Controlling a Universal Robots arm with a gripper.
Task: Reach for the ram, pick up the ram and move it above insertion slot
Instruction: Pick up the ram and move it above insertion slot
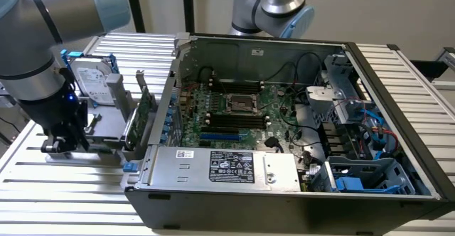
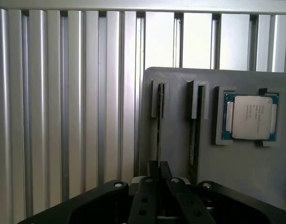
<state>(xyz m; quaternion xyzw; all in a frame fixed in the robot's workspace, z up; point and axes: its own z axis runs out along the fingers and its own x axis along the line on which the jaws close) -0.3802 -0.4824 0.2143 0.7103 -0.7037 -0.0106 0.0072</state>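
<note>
In the wrist view the ram (image 2: 159, 122) stands edge-on in a groove of the grey holder block (image 2: 175, 154). It is a thin dark-green stick that runs straight in between my fingers. My gripper (image 2: 159, 164) is shut on its near end, and the stick still sits in the groove. In the exterior view my gripper (image 1: 61, 140) reaches down to the holder (image 1: 99, 135), left of the open computer case. The long black memory slots (image 1: 238, 121) lie on the motherboard inside the case, beside the processor socket (image 1: 240, 103).
A second thin stick (image 2: 195, 135) fills the neighbouring groove, and a processor chip (image 2: 249, 116) lies in a recess beyond it. A silver hard drive (image 1: 94, 84) stands at the back of the holder, and a green expansion card (image 1: 146, 108) next to the case wall (image 1: 170, 87). A second arm (image 1: 281, 4) stands behind the case.
</note>
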